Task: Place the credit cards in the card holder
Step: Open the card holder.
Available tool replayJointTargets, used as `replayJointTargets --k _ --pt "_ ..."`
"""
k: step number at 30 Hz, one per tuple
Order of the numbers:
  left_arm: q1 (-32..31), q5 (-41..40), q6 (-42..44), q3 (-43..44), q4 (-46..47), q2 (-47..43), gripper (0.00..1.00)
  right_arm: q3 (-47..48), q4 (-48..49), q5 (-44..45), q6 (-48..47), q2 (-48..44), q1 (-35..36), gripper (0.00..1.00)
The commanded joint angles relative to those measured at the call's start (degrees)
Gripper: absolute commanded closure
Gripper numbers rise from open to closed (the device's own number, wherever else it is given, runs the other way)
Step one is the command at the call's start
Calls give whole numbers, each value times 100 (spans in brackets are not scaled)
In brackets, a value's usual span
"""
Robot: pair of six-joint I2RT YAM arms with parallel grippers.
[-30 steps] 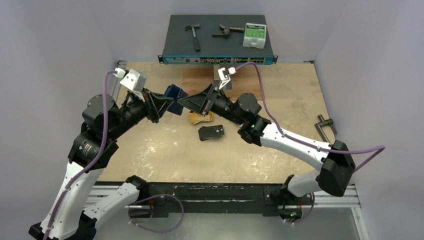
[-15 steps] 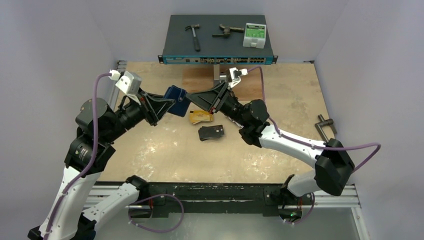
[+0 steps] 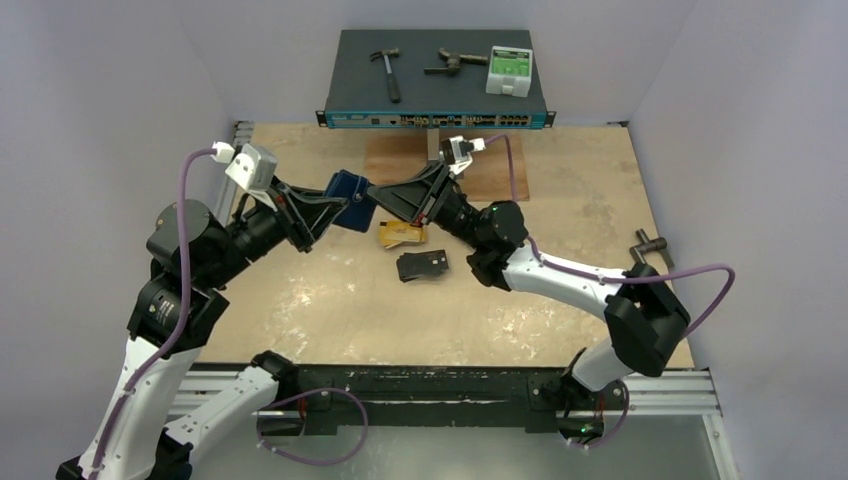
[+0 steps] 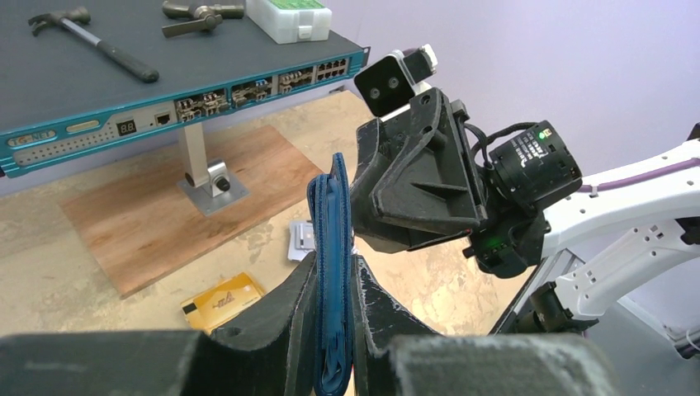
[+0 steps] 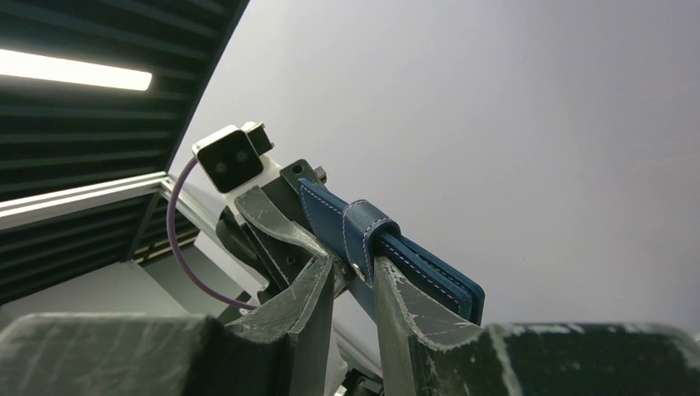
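The card holder (image 3: 350, 190) is held off the table (image 3: 300, 300), over its middle and nearer the far edge, standing on edge between the two grippers. Its position matches the frame one second earlier.

The left gripper (image 4: 334, 276) is clenched on the card holder, with one finger against each face. This grip is unchanged. The left wrist has shifted slightly toward the left edge and the left elbow has barely moved.

The right gripper (image 5: 355, 276) meets the card holder from the opposite side. Its fingers bracket the snap tab (image 5: 369, 235) closely. The right finger touches the tab; a thin dark gap shows at the left finger, so it cannot be told whether the jaws are clamping yet. Compared with one second ago, the right gripper tip sits slightly nearer the far edge. The right forearm has rotated, and the shoulder link has moved in from the right edge toward the middle.

Credit cards lie on the table below the grippers, none displaced since the earlier frames:
- gold-yellow card (image 3: 402, 236), directly under the right gripper;
- black card (image 3: 422, 265), just nearer the near edge;
- silver-grey card (image 4: 300, 242), seen in the left wrist view beside the holder.

A network switch (image 3: 437, 75) stands at the far edge.
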Motion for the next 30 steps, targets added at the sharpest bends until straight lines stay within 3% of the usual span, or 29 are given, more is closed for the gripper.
replayJointTargets --k 1,6,9,14,18,24,30 --pt "25 335 -188 -57 223 -7 100 398 787 -241 262 303 199 77" --pt "45 390 -219 -132 239 -35 100 656 984 -394 269 503 325 97" --pt "46 419 -217 -183 241 -51 100 732 1013 -463 237 507 342 96" --pt "67 437 -184 -261 245 -100 100 1016 1023 -747 169 552 430 84" --pt "59 440 -23 -313 203 -120 100 1128 582 -712 29 504 514 100" --pt "59 466 660 -554 40 -251 100 1027 691 -733 478 526 513 100" --pt "59 58 1257 -839 -61 -450 100 825 2221 -1026 1591 817 409 100"
